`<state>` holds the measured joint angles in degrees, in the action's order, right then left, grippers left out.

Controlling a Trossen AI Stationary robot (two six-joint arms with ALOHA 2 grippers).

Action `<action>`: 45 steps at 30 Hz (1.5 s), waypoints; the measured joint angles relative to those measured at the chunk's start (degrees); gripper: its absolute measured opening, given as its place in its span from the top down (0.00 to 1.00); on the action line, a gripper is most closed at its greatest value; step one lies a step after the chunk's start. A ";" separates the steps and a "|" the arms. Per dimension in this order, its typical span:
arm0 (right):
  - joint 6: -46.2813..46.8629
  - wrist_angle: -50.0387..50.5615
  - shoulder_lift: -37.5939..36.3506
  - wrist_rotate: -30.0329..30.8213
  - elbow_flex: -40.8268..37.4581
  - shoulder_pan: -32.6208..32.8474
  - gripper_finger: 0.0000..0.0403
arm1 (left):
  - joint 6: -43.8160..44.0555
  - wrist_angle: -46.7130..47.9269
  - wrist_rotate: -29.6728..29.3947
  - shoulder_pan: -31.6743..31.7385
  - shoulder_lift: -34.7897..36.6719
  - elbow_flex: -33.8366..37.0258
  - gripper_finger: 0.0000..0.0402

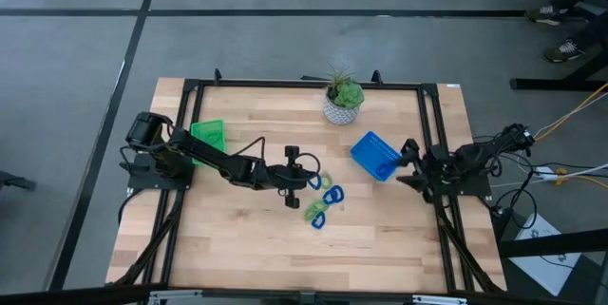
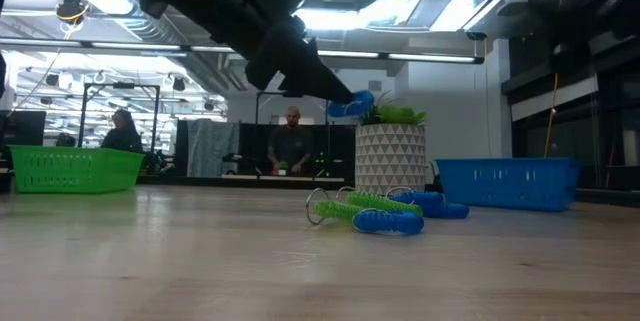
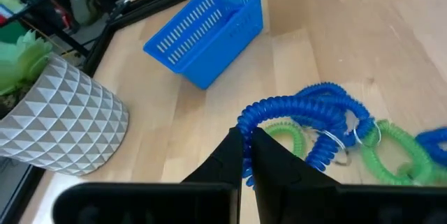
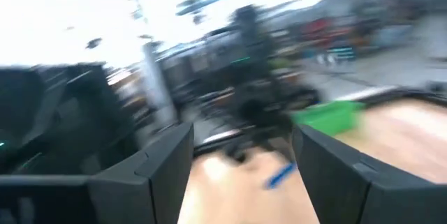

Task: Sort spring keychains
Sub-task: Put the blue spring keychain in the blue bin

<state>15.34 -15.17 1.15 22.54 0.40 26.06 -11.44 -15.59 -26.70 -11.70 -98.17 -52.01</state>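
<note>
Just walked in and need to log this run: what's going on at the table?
The left gripper is shut on a blue spring keychain, lifted above the pile of blue and green keychains mid-table. The right gripper is moving, open, high above the table near the blue tray. The green tray sits at the left.
</note>
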 joint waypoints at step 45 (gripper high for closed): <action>15.35 -0.51 80.51 2.80 38.19 -12.53 0.40 | -0.17 1.76 -21.81 -11.08 0.00 0.00 0.98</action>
<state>30.69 -15.68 81.66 25.34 38.59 13.53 -11.61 -13.83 -48.51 -22.79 -98.17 -52.01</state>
